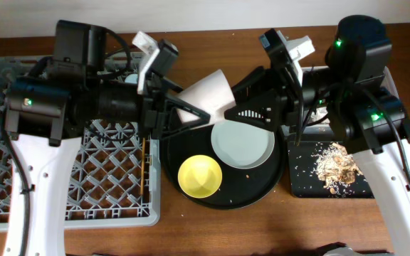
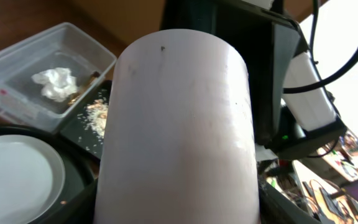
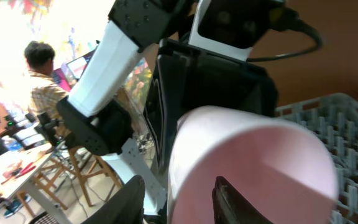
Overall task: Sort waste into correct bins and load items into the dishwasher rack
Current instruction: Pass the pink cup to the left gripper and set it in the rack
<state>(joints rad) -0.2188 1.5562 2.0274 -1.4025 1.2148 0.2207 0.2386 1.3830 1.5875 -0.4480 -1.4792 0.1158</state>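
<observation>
Pink cup (image 1: 206, 92) is hanging tilted above the round black tray (image 1: 258, 185), sitting between the left end effector's (image 1: 191, 114) spread fingers while the right end effector (image 1: 228, 108) is straddling its rim, one finger inside; the left one is most likely pinching it.

The wooden table (image 1: 212, 43) carries a grey rack (image 1: 105, 199) at left, a round black tray (image 1: 262, 186) in the middle, a shallow rectangular tray (image 1: 305, 181) at right, and probably a clear tub (image 2: 17, 81) just behind it.

Smooth matt pink cup (image 2: 179, 124), clear plastic tub (image 2: 11, 81), crumpled paper tissue (image 2: 56, 84), wooden table (image 1: 226, 43)
</observation>
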